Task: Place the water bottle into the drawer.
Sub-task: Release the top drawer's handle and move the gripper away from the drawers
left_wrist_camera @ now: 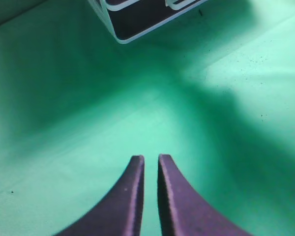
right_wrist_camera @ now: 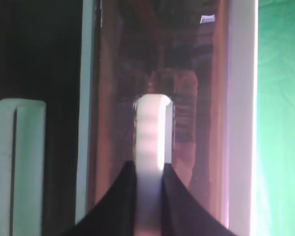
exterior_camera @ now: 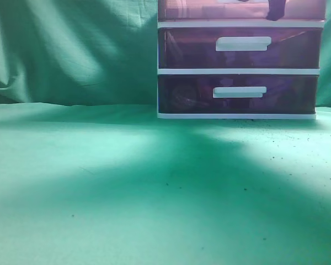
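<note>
The reddish-maroon drawer [exterior_camera: 209,10] is the top one of the white-framed cabinet, cut off by the top edge of the exterior view. In the right wrist view it fills the middle [right_wrist_camera: 196,123], and my right gripper [right_wrist_camera: 149,167] is shut on its white bar handle [right_wrist_camera: 152,123]. A dark part of that gripper [exterior_camera: 276,12] shows at the drawer front in the exterior view. My left gripper [left_wrist_camera: 151,158] is shut and empty, with only a thin slit between its fingers, hovering over the green cloth. The water bottle is out of view.
Two darker purple drawers [exterior_camera: 187,49] [exterior_camera: 187,94] with white handles sit below the top one. The cabinet's lower corner [left_wrist_camera: 137,19] shows at the top of the left wrist view. Green cloth [exterior_camera: 127,187] covers the table and the backdrop.
</note>
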{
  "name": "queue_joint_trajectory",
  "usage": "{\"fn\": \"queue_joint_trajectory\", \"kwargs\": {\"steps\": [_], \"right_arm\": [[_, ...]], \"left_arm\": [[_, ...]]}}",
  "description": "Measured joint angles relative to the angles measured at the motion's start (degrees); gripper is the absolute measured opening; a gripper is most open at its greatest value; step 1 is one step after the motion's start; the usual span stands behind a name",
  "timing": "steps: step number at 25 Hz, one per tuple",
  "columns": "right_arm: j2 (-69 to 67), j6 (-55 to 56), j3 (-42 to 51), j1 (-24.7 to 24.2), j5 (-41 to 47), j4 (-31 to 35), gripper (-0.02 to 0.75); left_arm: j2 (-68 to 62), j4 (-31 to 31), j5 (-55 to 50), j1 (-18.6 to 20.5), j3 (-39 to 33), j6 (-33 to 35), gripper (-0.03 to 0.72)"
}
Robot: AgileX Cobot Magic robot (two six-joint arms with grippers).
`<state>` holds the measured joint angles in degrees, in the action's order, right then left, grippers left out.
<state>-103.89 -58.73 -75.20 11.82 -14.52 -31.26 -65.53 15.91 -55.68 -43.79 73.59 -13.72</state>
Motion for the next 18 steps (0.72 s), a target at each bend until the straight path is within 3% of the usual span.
{"fn": "queue_joint_trajectory", "kwargs": {"steps": [12,18], "right_arm": [[0.0,-0.3,-0.1,-0.2,-0.7,-1.5,0.088],[0.0,4.1,0.8,0.0,-2.2,-2.1,0.470]], "left_arm": [[0.1,0.0,0.6,0.0,0.0,0.0,0.064],[0.1,3.6,0.6,0.0,0.0,-1.2,0.064]]}}
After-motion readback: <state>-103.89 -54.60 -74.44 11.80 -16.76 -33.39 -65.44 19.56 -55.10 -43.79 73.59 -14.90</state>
